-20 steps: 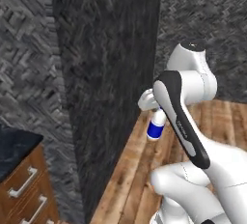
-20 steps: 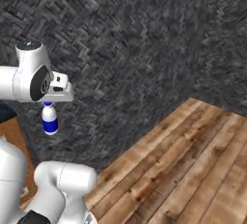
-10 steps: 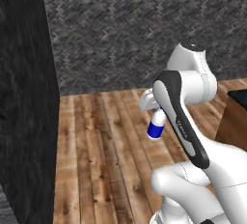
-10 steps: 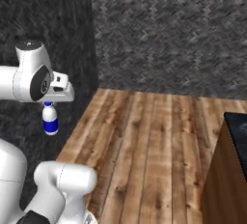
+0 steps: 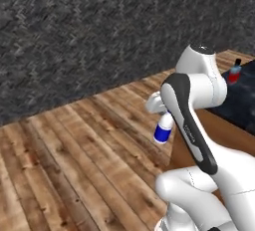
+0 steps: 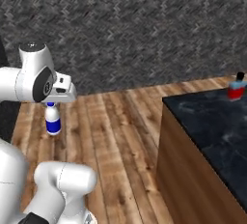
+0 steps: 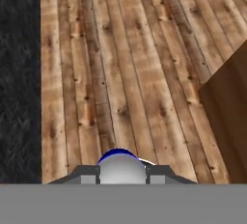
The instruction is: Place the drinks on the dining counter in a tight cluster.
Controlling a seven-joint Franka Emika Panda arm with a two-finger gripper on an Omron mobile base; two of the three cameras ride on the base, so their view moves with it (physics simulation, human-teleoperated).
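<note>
My gripper (image 6: 51,105) is shut on the top of the small white-and-blue bottle (image 6: 52,120), which hangs upright over the wooden floor, well left of the dining counter (image 6: 212,126). From the left base view the same bottle (image 5: 163,128) shows beside my forearm, under the gripper (image 5: 164,114). The hand view looks straight down on the bottle's rounded top (image 7: 121,166) between the gripper (image 7: 122,174) fingers. A squat blue-and-red bottle with a black cap (image 6: 236,89) stands on the counter's far part, also seen in the left base view (image 5: 234,72).
A dark herringbone-tiled wall (image 6: 125,20) runs behind the wooden floor (image 6: 116,136). The black marble counter top on its wood base (image 6: 190,184) fills the right side; its near corner edge (image 7: 226,121) shows at the right of the hand view.
The whole scene has shifted as the base turned: the dark wall slid away to the left and the counter came into view on the right. The bottle stays held in the gripper.
</note>
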